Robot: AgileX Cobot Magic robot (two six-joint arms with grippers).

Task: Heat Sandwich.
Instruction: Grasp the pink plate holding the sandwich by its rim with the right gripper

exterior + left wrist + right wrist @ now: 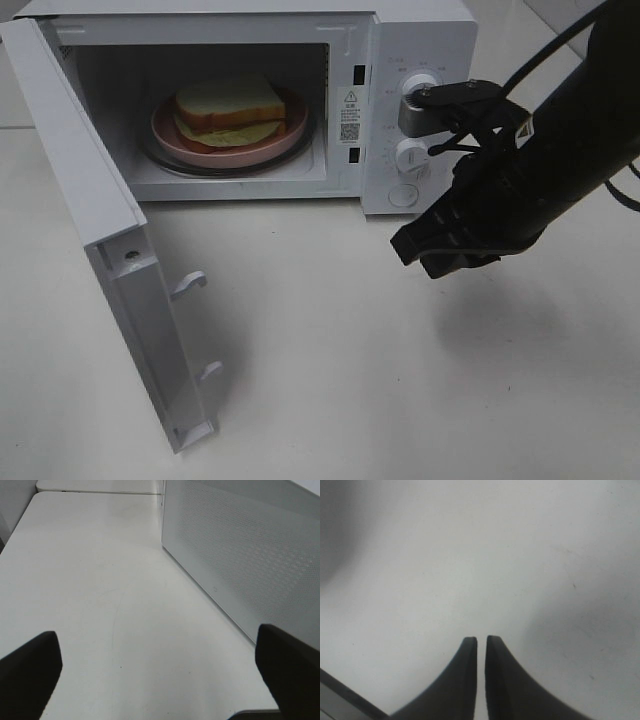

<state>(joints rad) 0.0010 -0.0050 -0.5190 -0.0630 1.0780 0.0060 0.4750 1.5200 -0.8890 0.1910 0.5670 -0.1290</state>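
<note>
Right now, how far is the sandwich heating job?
Done: the sandwich sits on its pink plate inside the microwave. In hand: nothing; the right gripper hangs empty, nearly closed, before the control panel; the left gripper is open. Left: shutting the open door and starting the heating.

You have a smooth white desk (350,380) with a faint sheen, a glossy white microwave (445,50), a shiny pink plate (225,155), and a matt black right tool (481,639).

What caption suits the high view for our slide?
Sandwich on plate inside open microwave; right gripper hangs empty outside.
</note>
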